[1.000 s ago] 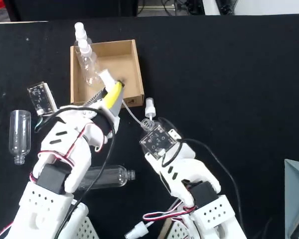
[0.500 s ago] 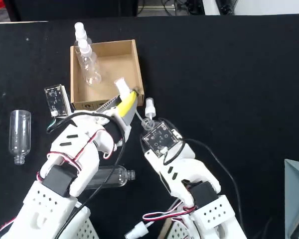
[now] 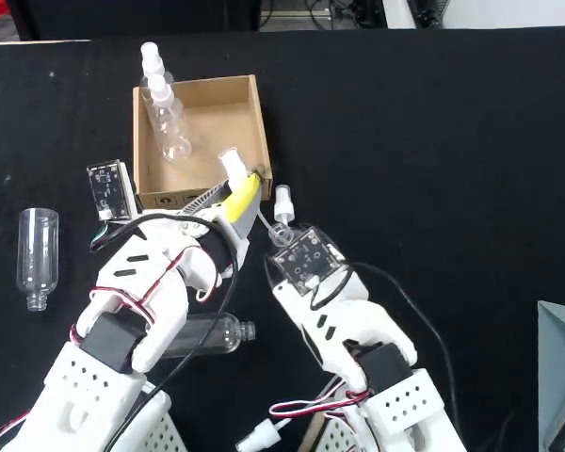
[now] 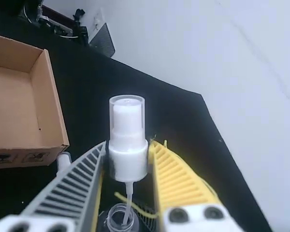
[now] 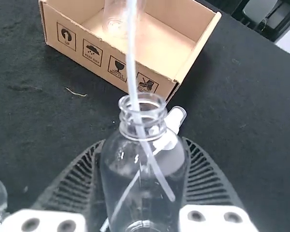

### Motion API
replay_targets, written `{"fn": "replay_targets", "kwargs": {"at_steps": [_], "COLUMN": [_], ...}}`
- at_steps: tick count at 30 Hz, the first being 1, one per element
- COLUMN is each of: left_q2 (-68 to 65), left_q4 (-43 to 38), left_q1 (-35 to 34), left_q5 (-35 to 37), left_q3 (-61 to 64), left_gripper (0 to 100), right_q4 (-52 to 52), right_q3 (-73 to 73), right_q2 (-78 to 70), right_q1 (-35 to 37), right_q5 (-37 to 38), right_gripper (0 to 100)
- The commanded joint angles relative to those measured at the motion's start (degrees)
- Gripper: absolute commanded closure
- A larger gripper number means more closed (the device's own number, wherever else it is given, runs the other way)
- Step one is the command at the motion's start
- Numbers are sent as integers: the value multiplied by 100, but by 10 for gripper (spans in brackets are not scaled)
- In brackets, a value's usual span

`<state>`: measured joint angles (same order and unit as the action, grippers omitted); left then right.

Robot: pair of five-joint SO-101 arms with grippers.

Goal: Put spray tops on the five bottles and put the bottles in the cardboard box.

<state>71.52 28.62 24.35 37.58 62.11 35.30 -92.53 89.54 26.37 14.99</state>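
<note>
Bottle base past frame edge

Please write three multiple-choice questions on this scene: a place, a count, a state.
1. The left gripper's white plastic spray top has its tube: A in the clear plastic bottle's neck; B in the cardboard box; C hanging free.
2. Uncapped bottles lying on the black table: A none; B two; C five.
3. The right gripper is: A open; B shut on a spray top; C shut on that bottle.
A, tube enters neck; B, one uncapped bottle beside the left arm, another under it; C, fingers clasp it.
</note>
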Motion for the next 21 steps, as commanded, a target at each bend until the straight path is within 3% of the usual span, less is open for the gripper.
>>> {"fn": "replay_targets", "kwargs": {"at_steps": [1, 5, 10, 21], "left_q2": [35, 35, 35, 70], "left_q4": [-132, -123, -70, -70], "left_q1": [66, 66, 66, 48], "left_q5": [-422, -440, -378, -229], "left_q3": [-31, -22, -4, -4], "left_gripper": [970, 963, 845, 844], "right_q4": [-308, -308, -316, -316], "right_q3": [180, 180, 180, 171], "right_q2": [154, 154, 154, 154], "right_q1": [97, 97, 105, 105], "right_q5": [-176, -185, -185, -185], "right_gripper": [877, 877, 877, 877]}}
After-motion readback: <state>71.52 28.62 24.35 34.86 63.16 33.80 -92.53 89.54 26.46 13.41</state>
